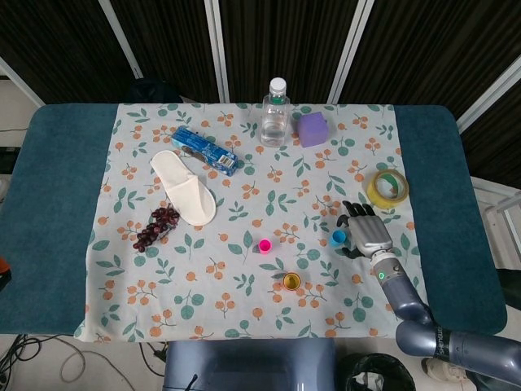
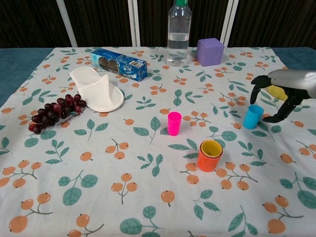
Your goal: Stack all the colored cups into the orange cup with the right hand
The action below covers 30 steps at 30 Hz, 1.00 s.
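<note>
Though I look for print, I can read none: the blue box [image 2: 119, 63] carries markings too small to make out, and the water bottle [image 2: 178, 32] shows no label I can read.

I see the orange cup [image 2: 208, 161] standing upright at about 6 o'clock on the floral cloth [image 2: 98, 187] that covers the tabletop [image 1: 57, 204], mouth up, with a yellow cup [image 2: 211, 149] already nested inside it. At 11 o'clock from it stands the pink cup [image 2: 174, 123], upright, long axis vertical, open end up, well apart from the others. At 2 o'clock from the orange cup stands the blue cup [image 2: 253, 116], also upright and mouth up.

My right robot hand [image 2: 281, 91] hovers just beside the blue cup, on its 3 o'clock side, fingers [image 2: 256, 89] spread and curved around it, holding nothing; I cannot tell whether any finger touches it. A roll of yellow tape [image 1: 387, 187] lies just beyond the hand. The left hand shows in neither view.
</note>
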Each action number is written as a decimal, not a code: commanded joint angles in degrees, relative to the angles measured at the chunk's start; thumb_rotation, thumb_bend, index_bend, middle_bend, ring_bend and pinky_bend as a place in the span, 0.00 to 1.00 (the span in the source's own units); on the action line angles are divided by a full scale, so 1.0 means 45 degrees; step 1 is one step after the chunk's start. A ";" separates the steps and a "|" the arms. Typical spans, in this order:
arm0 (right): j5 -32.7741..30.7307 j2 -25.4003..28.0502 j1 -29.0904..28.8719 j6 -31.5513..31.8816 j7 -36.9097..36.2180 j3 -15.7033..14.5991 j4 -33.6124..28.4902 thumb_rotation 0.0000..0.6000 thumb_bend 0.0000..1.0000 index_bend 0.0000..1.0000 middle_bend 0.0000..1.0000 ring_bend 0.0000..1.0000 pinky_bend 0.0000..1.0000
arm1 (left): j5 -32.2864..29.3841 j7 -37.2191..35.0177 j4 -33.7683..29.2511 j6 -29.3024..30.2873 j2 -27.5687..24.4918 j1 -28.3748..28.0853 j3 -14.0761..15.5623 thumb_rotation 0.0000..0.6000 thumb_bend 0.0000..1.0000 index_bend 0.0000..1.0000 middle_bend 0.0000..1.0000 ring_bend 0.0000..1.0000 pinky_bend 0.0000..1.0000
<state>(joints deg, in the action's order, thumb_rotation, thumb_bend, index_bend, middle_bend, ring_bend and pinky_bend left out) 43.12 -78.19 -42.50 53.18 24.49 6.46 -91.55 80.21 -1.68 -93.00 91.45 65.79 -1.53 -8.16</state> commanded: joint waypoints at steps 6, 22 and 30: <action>0.0364 -0.0362 0.0114 0.0141 -0.0307 0.0056 0.0384 1.00 0.36 0.38 0.00 0.00 0.04 | -0.0008 0.0013 0.0007 -0.0005 0.0005 -0.0006 -0.0007 1.00 0.76 0.14 0.01 0.00 0.00; 0.0467 -0.0689 0.0124 0.0197 -0.0335 0.0186 0.0607 1.00 0.36 0.43 0.00 0.00 0.04 | -0.0033 -0.0010 0.0008 -0.0020 -0.0008 -0.0006 -0.0017 1.00 0.76 0.14 0.01 0.00 0.00; 0.0272 -0.0818 0.0094 0.0234 -0.0231 0.0262 0.0757 1.00 0.36 0.45 0.00 0.00 0.05 | -0.0057 -0.0012 0.0013 -0.0043 -0.0014 -0.0012 -0.0023 1.00 0.75 0.15 0.01 0.00 0.00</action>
<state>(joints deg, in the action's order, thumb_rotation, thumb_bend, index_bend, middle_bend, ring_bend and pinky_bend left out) 44.40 -81.82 -42.07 54.20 23.43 7.59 -88.19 79.95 -1.74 -92.95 91.26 65.72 -1.58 -8.26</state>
